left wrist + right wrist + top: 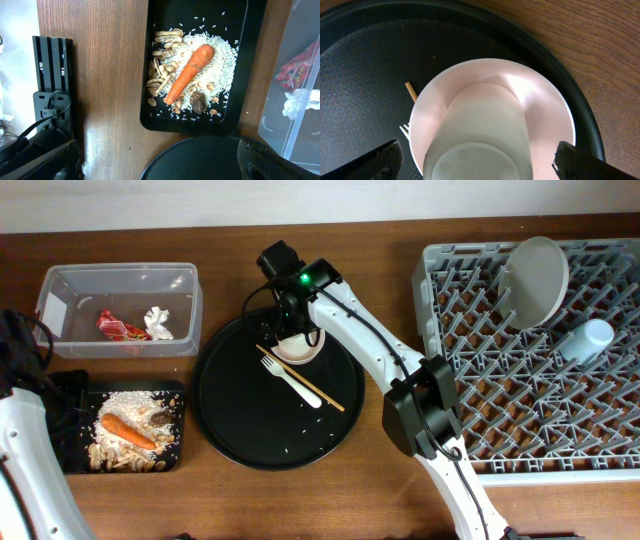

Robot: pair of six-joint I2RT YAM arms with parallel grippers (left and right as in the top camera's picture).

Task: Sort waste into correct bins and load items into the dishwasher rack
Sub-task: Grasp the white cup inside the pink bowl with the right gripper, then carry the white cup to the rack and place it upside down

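Wooden table [230,250]: right arm [350,330] bent down over the round tray [240,420], pincer [480,162] spread wide astride the cream-pink bowl [545,120].

This is a robotics lab bench staged as kitchen clean-up: a wooden tabletop [230,240] against a plain pale wall [300,195], a left arm [25,450] and right arm [360,340] reaching from the near side, a grey dishwasher rack [500,410] right, a clear tub [120,275] and black tray [176,450] left.
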